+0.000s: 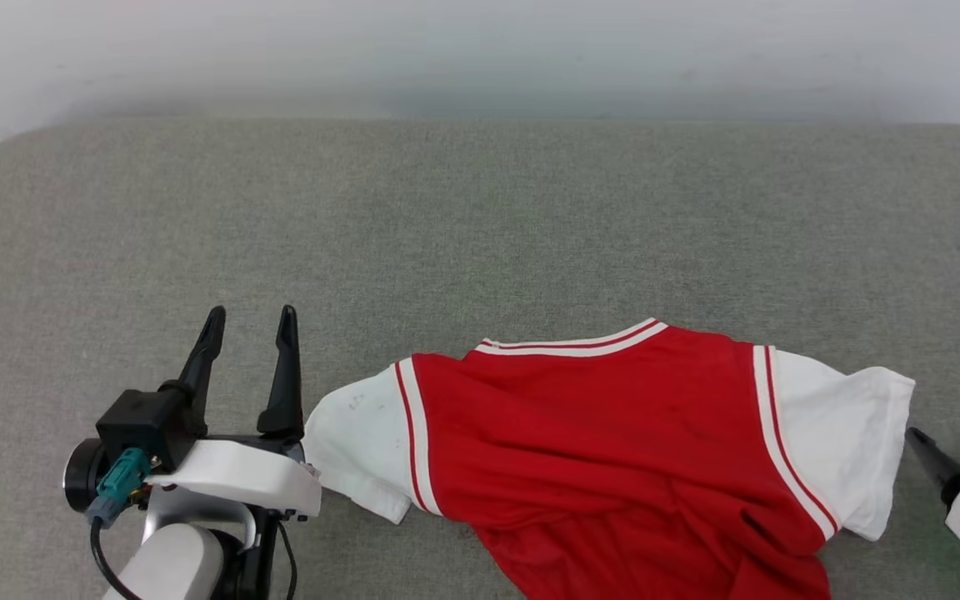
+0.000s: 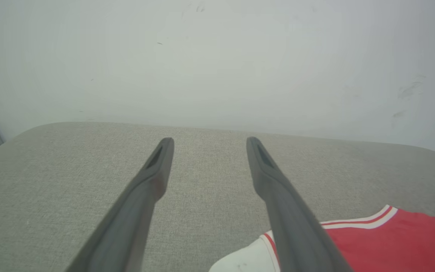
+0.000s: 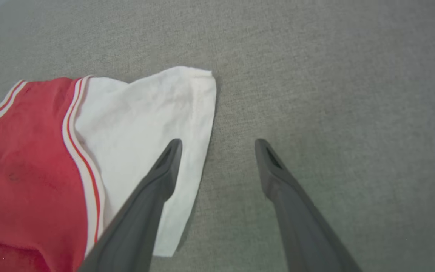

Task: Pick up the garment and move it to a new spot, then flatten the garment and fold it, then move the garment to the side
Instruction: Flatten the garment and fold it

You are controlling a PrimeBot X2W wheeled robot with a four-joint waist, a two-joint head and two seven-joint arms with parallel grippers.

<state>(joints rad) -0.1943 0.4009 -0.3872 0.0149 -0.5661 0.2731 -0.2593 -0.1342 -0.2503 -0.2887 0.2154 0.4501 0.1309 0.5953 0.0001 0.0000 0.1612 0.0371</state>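
Grey pad under everything, and it runs well ahead of both claws.

The shirt lies on the pad between the claws, collar trim on the far side. Its red body is rumpled on the near side and cut off by the head view's bottom edge. It's unfolded and not flat.

One white sleeve is just beside the left claw, on its inner side. The other sleeve sits at the tips of the right claw.

Left claw: fingers apart, nothing between them, pointing ahead over bare pad. It's beside the sleeve, not on it.

Right claw: fingers apart and empty. In the wrist view its inner finger overlaps the sleeve hem while the outer one is over bare pad. It hovers above the cloth, not touching it.

My read: this is the approach to a two-handed grasp, either for the pick-and-move or the start of flattening. I can't tell which. Fold and side-move are not yet done.

Next move, as I see it:
- Left claw shifts inward until the sleeve or shoulder edge sits between its fingers.
- Right claw drops to straddle the hem.
- Both pinch one layer only.
- Lift evenly, so the bunched near side drapes out instead of dragging.
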